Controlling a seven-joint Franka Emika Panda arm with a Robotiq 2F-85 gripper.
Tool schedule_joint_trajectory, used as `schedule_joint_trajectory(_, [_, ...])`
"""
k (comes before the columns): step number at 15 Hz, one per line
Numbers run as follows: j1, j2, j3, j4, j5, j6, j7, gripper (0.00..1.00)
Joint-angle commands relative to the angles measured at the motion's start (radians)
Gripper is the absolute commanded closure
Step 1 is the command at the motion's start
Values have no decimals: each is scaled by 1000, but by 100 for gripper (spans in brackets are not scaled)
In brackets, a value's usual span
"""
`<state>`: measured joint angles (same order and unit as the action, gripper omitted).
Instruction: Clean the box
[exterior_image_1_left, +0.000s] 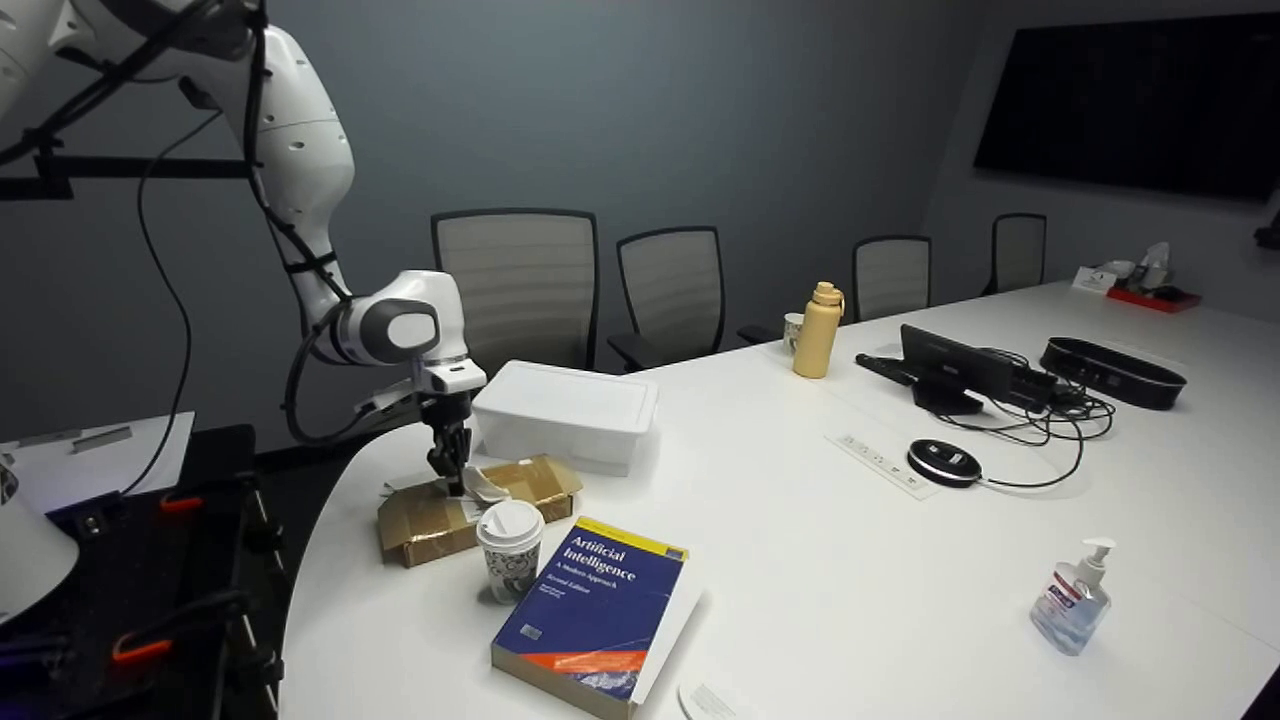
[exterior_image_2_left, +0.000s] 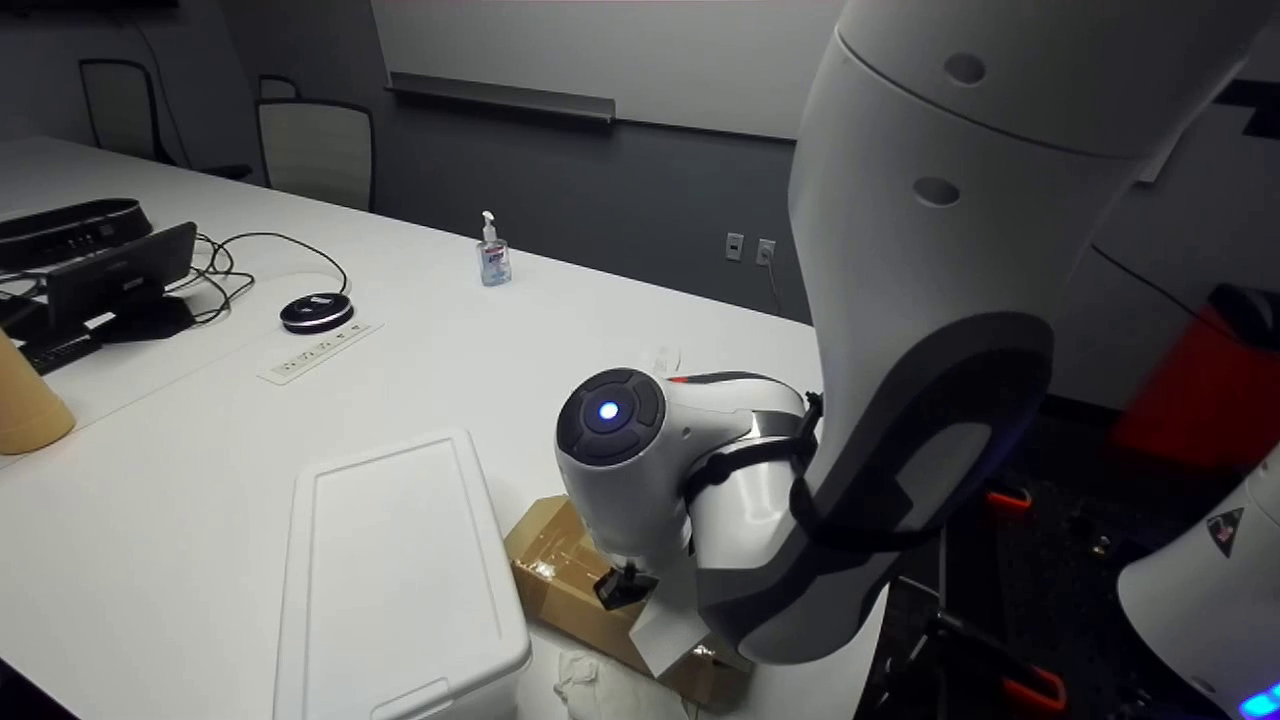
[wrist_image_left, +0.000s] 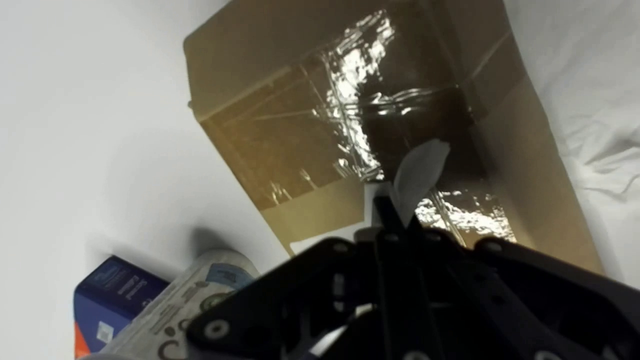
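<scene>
Brown cardboard, streaked with glossy packing tape, forms the box (wrist_image_left: 400, 125), which lies on the white worktop (exterior_image_1_left: 800, 530) near its rounded end, the edge closest to the robot's base (exterior_image_2_left: 1210, 590). Over it the end effector (wrist_image_left: 398, 214) points down, its fingers clenched around a thin white sheet (wrist_image_left: 422, 170); part of that sheet sticks out past the fingertips in the wrist view, and whether it is paper or cloth is hard to say. Whether the fingertips press on the cardboard is unclear too. Some crumpled white material (exterior_image_2_left: 610, 685) rests on the worktop just beside the box. Near them, toward the long edge lined with chairs (exterior_image_1_left: 515, 285), stands a white lidded bin (exterior_image_1_left: 565, 410). Across the box from the bin, a patterned paper cup (exterior_image_1_left: 511, 565) with a white lid stands upright, and close by it a thick blue book (exterior_image_1_left: 600, 600), titled Artificial Intelligence, lies flat with its cover up. Well apart, near the opposite long edge, is a clear sanitizer bottle (exterior_image_2_left: 495, 262) with a pump top. Upright near the chair-side edge stands a yellow bottle (exterior_image_1_left: 820, 335). Farther in from both long edges are a socket strip (exterior_image_1_left: 880, 467), a round black device (exterior_image_1_left: 943, 462) and a black display (exterior_image_1_left: 955, 365). Near the far end, by the chair-side edge, sits a red tray (exterior_image_1_left: 1165, 301).
</scene>
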<state>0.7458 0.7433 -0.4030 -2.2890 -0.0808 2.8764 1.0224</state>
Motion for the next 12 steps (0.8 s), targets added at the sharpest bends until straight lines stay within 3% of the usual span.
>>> schedule_joint_trajectory(1, [-49, -67, 50, -25, 4, -16, -59, 100])
schedule_joint_trajectory(7, [-35, -182, 46, -77, -27, 9, -73, 100])
schedule_joint_trajectory(9, [-75, -232, 96, -92, -25, 8, -122, 100])
schedule_joint_trajectory(12, [-177, -290, 229, -112, 9, 6, -231, 100])
